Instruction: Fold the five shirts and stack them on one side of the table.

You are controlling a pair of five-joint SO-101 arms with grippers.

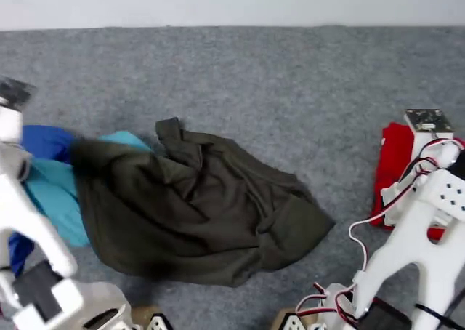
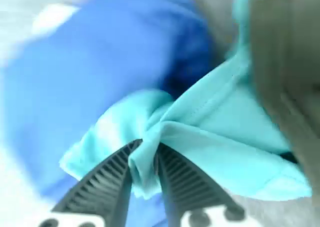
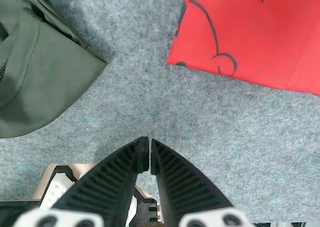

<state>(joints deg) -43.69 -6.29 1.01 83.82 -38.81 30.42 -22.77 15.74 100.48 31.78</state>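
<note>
A crumpled olive-green shirt [image 1: 196, 206] lies in the middle of the grey table, partly covering a teal shirt [image 1: 51, 192] at the left. A blue shirt [image 1: 43, 142] lies under the teal one at the left edge. My left gripper [image 2: 145, 159] is shut on a pinched fold of the teal shirt [image 2: 210, 132], with the blue shirt [image 2: 90, 77] behind it. A folded red shirt [image 1: 396, 166] with black print lies at the right side. My right gripper [image 3: 149, 149] is shut on nothing above bare table, between the olive shirt [image 3: 35, 67] and the red shirt [image 3: 255, 32].
The grey felt table surface [image 1: 290, 83] stretches bare across the back and between the olive and red shirts. The arms' white bases and cables [image 1: 341, 308] stand at the front edge.
</note>
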